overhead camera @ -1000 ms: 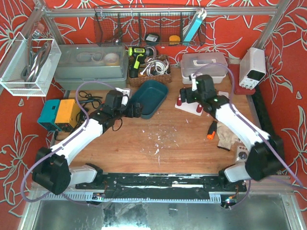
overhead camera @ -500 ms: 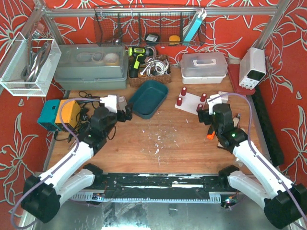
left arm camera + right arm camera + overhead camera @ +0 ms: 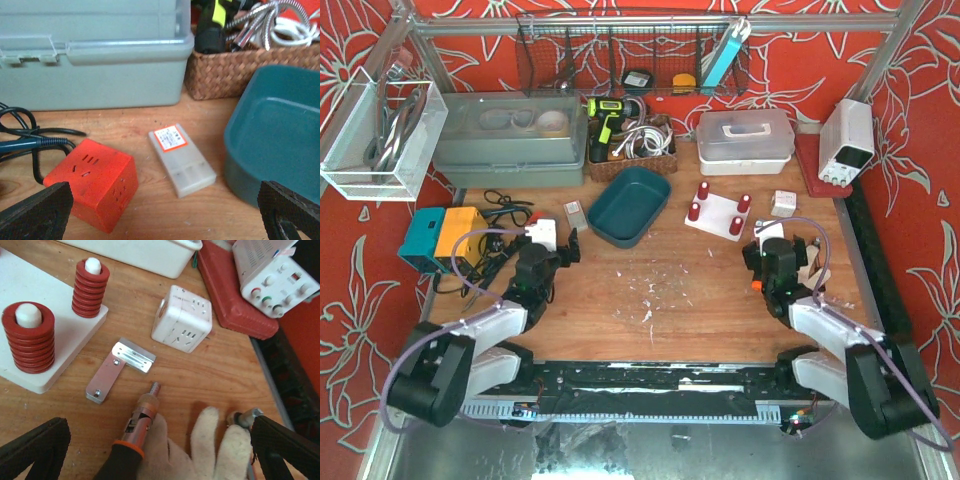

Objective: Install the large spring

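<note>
Red ribbed springs [image 3: 28,342] sit on the white peg block [image 3: 57,327] at one o'clock. Installed, I'd say; left tool [image 3: 162,212], right tool [image 3: 160,450] gape empty, clear.

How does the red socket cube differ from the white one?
The red socket cube sits on the left side beside a clear plastic box and black cables; the white socket cube sits on the right, near a metal bracket. Colour differs too. Both are slotted cubes resting on the wooden table.
</note>
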Motion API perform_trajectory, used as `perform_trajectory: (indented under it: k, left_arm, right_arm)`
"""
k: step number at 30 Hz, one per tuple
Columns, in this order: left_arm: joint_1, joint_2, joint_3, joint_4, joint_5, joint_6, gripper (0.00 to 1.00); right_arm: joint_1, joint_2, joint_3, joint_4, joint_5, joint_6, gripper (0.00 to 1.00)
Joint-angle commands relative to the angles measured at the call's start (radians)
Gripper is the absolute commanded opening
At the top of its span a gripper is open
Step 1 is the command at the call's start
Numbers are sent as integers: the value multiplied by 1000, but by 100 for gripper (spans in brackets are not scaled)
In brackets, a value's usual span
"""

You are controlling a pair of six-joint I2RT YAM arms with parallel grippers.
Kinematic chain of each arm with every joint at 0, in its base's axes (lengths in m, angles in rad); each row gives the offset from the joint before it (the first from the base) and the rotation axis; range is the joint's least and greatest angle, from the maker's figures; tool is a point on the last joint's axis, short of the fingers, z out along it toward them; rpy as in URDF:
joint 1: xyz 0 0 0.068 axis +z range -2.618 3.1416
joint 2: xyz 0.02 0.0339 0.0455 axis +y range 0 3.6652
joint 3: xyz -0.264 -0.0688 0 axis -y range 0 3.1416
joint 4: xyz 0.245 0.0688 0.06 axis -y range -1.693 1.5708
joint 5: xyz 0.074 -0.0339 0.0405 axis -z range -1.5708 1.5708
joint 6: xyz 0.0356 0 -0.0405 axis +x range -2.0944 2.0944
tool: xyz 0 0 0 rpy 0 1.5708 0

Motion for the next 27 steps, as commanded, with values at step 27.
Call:
perform_trajectory:
  k: [27]
  left_arm:
    - [154,330,-127,569,76,32,100]
  right_arm:
    - [-177,372,-21,529,-170,108,99]
